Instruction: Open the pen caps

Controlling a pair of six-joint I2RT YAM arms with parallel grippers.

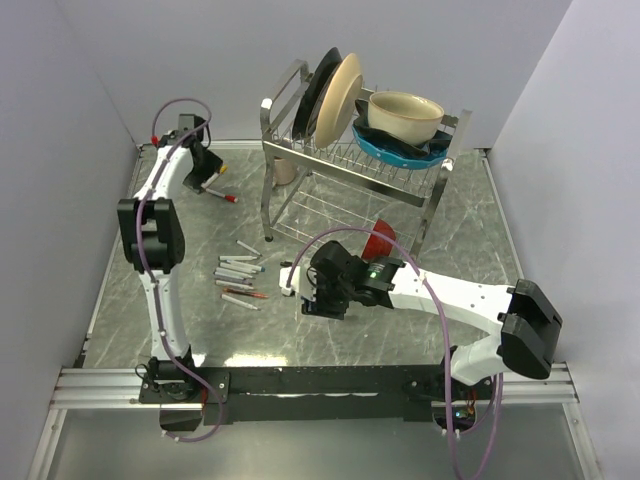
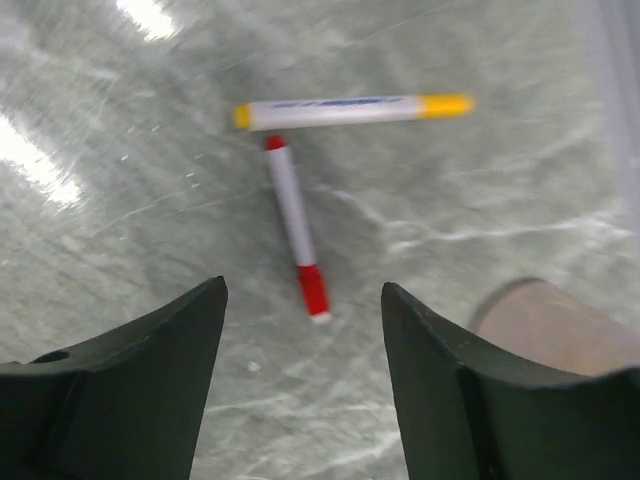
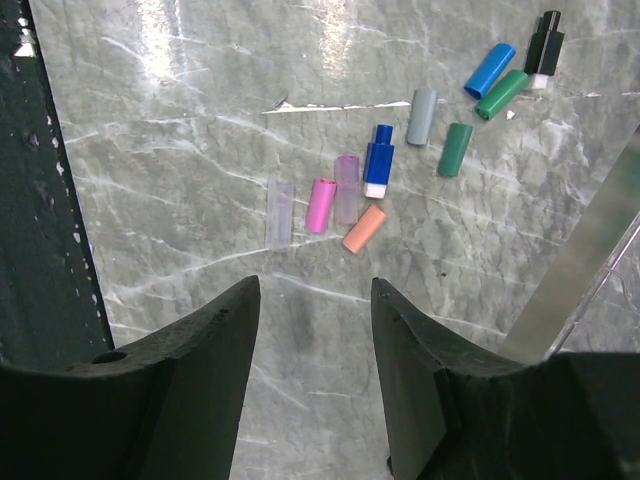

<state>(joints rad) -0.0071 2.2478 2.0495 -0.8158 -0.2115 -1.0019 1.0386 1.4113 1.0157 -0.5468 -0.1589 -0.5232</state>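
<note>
In the left wrist view a white pen with a yellow cap (image 2: 445, 105) lies crosswise on the marble table. A white pen with a red cap (image 2: 313, 290) points toward my left gripper (image 2: 302, 288), which is open, empty and above it. That gripper (image 1: 208, 176) is at the far left of the table. My right gripper (image 3: 315, 285) is open and holds nothing. Beyond it lie several loose caps: pink (image 3: 321, 205), salmon (image 3: 364, 228), green (image 3: 456, 149), blue (image 3: 490, 70) and black (image 3: 545, 45). In the top view the right gripper (image 1: 312, 300) is near the table's middle.
A pile of white pens (image 1: 240, 280) lies left of the right gripper. A metal dish rack (image 1: 350, 165) with plates and bowls stands at the back, with a red object (image 1: 381, 236) under it. A blurred tan object (image 2: 555, 325) sits right of the left fingers.
</note>
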